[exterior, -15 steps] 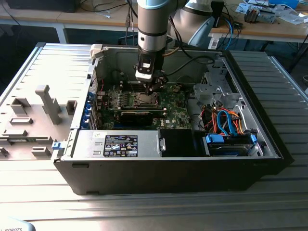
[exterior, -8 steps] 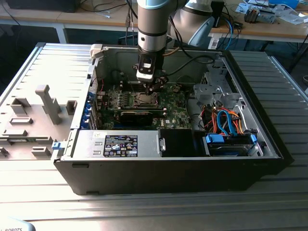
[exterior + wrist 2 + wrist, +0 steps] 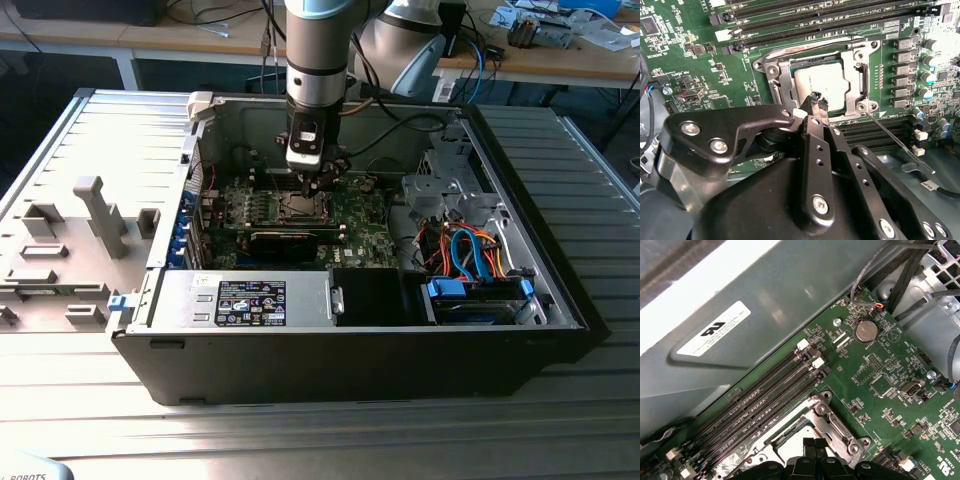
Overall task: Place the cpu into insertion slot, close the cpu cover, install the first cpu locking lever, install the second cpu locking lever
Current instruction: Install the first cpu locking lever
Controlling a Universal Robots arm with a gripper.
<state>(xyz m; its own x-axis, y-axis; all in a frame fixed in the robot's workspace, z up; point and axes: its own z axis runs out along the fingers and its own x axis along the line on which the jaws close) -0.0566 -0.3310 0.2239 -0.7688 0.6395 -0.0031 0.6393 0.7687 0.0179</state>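
The cpu lies flat in the insertion slot on the green board, its silver-grey top showing. The cpu cover lies down around it as a silvery frame. A thin wire locking lever sticks out loose from one socket corner, over the board. A second wire lever runs along the socket edge nearest the memory slots. My gripper hovers just above the chip's edge, fingers shut together with nothing between them. In the exterior view the gripper hangs over the socket inside the open computer case. The cover also shows in the first wrist view.
Long black memory slots run beside the socket. The grey case wall rises close behind them. Cables and a drive cage fill the exterior view's right, a power supply sits in front, and a grey fixture plate lies outside the case.
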